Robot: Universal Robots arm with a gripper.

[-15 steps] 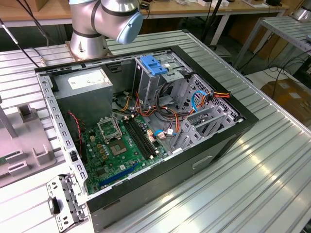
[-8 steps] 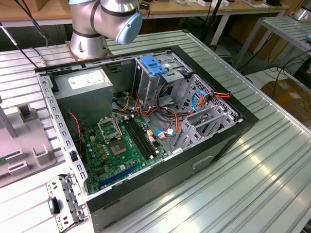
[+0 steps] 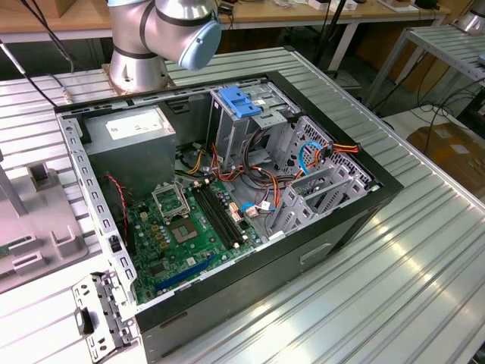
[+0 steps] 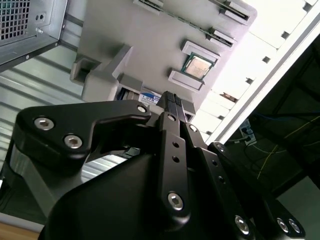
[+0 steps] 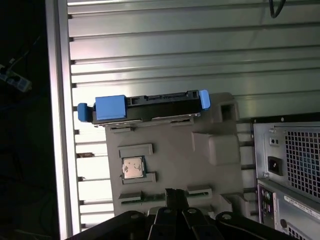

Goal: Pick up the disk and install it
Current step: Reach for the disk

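Gripper [image 5: 175, 192] — fingers seemingly together — hovers apart from the disk [image 5: 152, 103].

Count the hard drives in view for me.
1. The disk, with blue side rails, sits on the grey fixture beside the computer case, in the first wrist view. More could be hidden in the case's drive cage.
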